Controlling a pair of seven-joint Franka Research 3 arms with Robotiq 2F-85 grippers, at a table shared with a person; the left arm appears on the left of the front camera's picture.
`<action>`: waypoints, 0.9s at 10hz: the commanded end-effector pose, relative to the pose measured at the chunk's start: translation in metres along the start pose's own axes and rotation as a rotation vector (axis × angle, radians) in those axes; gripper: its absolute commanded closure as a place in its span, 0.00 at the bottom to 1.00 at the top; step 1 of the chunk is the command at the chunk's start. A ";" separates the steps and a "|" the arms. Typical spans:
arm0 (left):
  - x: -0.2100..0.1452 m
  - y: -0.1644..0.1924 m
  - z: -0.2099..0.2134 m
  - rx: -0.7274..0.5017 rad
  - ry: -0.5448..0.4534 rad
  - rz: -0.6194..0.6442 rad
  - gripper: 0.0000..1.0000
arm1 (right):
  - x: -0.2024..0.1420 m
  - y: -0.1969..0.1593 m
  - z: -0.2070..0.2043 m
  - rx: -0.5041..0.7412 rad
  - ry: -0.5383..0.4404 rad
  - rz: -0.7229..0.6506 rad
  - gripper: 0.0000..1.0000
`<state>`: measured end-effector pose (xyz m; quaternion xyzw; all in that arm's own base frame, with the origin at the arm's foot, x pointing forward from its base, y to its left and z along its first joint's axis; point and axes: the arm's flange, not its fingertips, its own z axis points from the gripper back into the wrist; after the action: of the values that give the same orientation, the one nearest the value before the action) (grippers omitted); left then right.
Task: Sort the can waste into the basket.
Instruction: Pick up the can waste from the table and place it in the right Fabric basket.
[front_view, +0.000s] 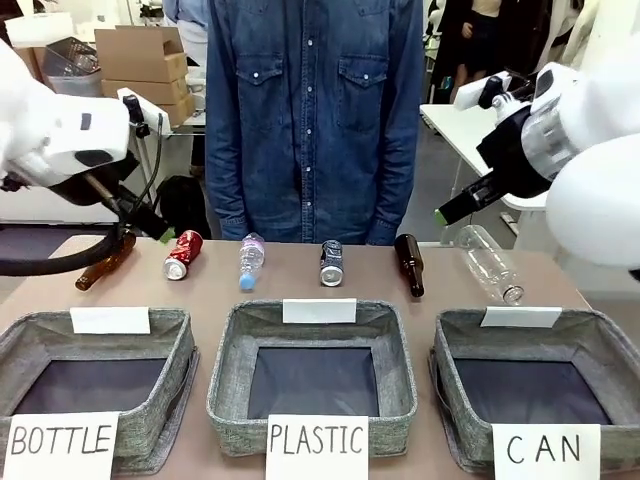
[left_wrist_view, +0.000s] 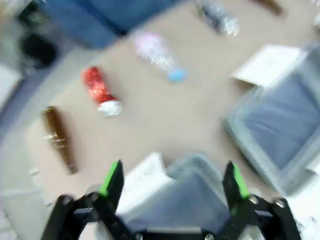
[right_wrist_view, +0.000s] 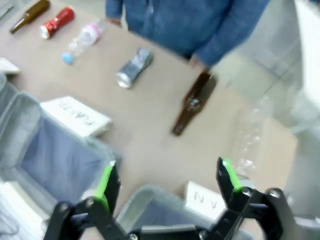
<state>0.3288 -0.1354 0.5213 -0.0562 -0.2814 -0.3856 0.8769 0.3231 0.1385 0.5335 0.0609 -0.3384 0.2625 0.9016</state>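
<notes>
Red can (left_wrist_view: 101, 90) is lying beyond the left fingers (left_wrist_view: 111, 181), dark can (right_wrist_view: 134, 67) beyond the right fingers (right_wrist_view: 106, 184); both pairs are gaping, empty. Likely light, thin-walled, slippery: pinching gently across the barrel.

Even bright indoor light, soft shadows, front view sharp; both wrist views smeared with blur, edges bowed

Count on table (front_view: 300, 295): 2 cans — red can (front_view: 183, 254), dark can (front_view: 331, 262) — 2 brown glass bottles (front_view: 105, 262) (front_view: 410, 264), 2 clear plastic bottles (front_view: 250, 260) (front_view: 490, 264), 3 grey baskets (front_view: 170, 390) (front_view: 228, 375) (front_view: 450, 380), 3 lettered signs (front_view: 60, 447) (front_view: 316, 447) (front_view: 545, 450), 3 lettered white tags (front_view: 110, 320) (front_view: 319, 311) (front_view: 520, 317); 1 person (front_view: 315, 120) behind.
</notes>
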 end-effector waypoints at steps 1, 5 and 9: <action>-0.027 0.032 0.043 -0.422 0.061 -0.017 0.00 | -0.020 -0.034 0.037 0.280 0.090 -0.350 0.00; -0.092 0.105 0.071 -0.858 -0.385 0.172 0.00 | -0.090 -0.118 0.079 0.572 -0.098 -0.794 0.00; -0.094 0.128 0.050 -0.836 -0.531 0.314 0.00 | -0.122 -0.135 0.075 0.413 -0.287 -0.839 0.00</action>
<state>0.3366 0.0529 0.5231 -0.5700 -0.2907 -0.2827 0.7147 0.2862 -0.0845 0.5556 0.4521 -0.3006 -0.0816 0.8358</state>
